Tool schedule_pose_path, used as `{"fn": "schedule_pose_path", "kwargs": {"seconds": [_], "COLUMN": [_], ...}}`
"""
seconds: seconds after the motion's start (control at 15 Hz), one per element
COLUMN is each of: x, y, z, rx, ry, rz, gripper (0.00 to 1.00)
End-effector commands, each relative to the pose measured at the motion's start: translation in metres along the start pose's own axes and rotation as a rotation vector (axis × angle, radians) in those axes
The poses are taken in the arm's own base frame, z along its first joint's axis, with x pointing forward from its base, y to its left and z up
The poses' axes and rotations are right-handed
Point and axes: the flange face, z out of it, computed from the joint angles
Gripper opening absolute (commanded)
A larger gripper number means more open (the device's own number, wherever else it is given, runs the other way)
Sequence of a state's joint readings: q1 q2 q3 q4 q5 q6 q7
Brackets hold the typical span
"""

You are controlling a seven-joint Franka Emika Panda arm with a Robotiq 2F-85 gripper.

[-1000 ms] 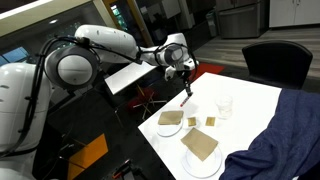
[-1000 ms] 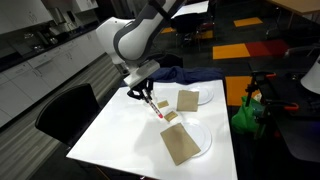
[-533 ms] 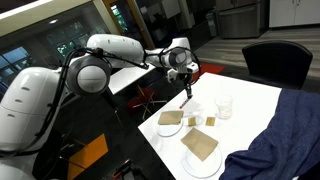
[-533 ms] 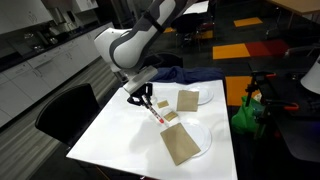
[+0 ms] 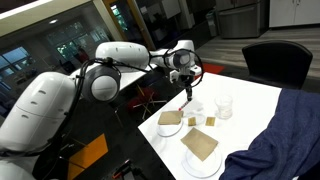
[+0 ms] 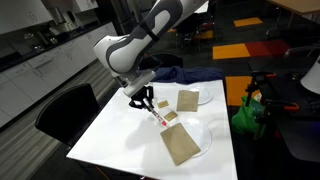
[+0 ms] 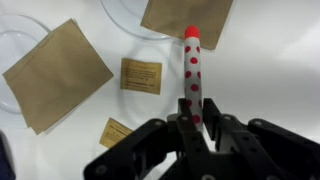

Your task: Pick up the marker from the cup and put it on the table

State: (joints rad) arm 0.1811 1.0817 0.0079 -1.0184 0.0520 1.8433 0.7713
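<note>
My gripper is shut on the marker, a pale stick with red dots and a red tip. It holds the marker tilted, tip down, just above the white table. In the wrist view the marker sticks out between the two black fingers of the gripper, its tip overlapping a brown napkin. In an exterior view the gripper and marker hang over the table beside the plates. The clear cup stands upright to the right of the gripper, apart from it. I cannot make it out in the other views.
Two white plates carry brown paper napkins, and small brown packets lie between them. A dark blue cloth covers the table's right side. Black chairs stand at the edges. A narrower white table is behind the arm.
The gripper has dropped slightly toward the table with the marker still in it, and the arm's elbow has swung round. The cup and plates have not moved.
</note>
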Motion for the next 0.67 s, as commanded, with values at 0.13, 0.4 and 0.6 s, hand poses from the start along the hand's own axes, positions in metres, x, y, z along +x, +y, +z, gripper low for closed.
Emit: {"fn": "schedule_pose_path", "kwargs": {"seconds": [0.13,0.4,0.6], "x": [0.007,0.005,-0.001], "y": [-0.004,-0.008,-0.012], "z": [0.008,0.01,-0.005], "rx": [-0.013,-0.037,-0.034], "ry": [-0.055,-0.039,0.002], "rz": [-0.016,-0.022,-0.038], "gripper": [0.13,0.61,0.83]}}
